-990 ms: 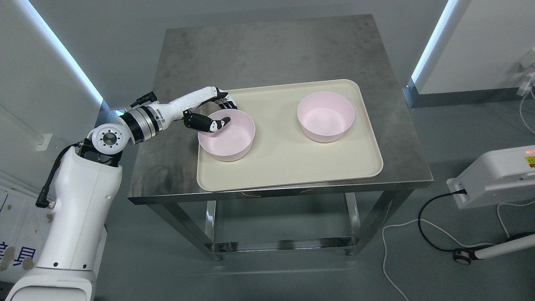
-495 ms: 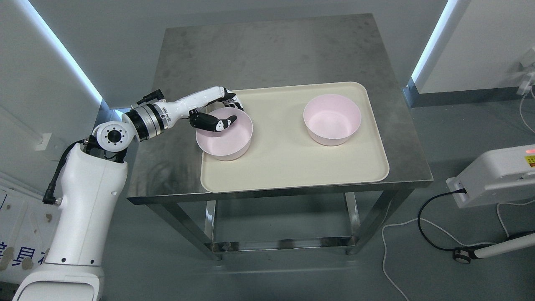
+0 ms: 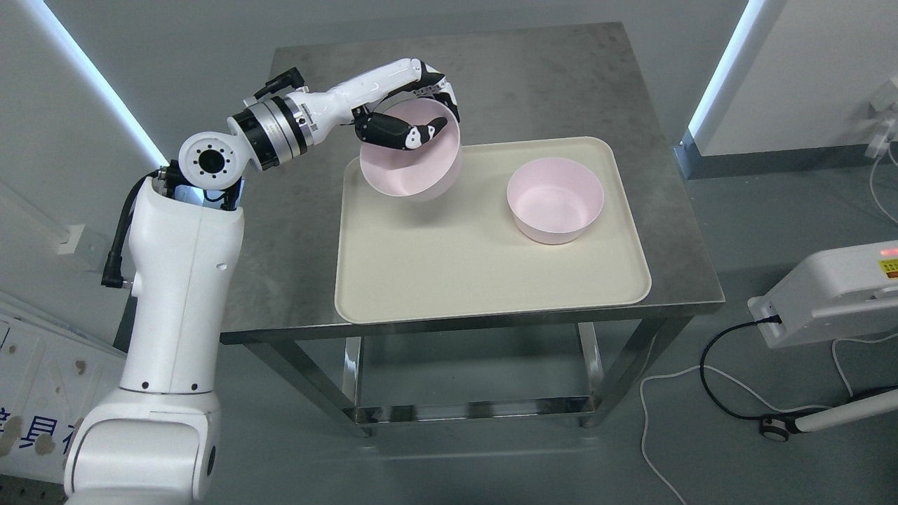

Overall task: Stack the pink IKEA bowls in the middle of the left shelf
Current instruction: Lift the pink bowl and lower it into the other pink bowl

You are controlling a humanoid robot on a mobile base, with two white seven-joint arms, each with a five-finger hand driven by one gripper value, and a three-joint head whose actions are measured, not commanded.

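Note:
My left hand (image 3: 428, 112) is shut on the far rim of a pink bowl (image 3: 407, 172), thumb inside and fingers outside. It holds the bowl lifted and tilted above the far left part of a cream tray (image 3: 484, 280). A second pink bowl (image 3: 554, 200) stands upright on the tray's right side, apart from the held one. My right arm does not show.
The tray lies on a steel table (image 3: 491, 77) with a lower frame. A white device (image 3: 828, 294) with cables stands on the floor at the right. Walls with light strips flank the table.
My left hand has lifted the pink bowl off the tray and carried it up and to the right, tilting it. The camera view has shifted slightly.

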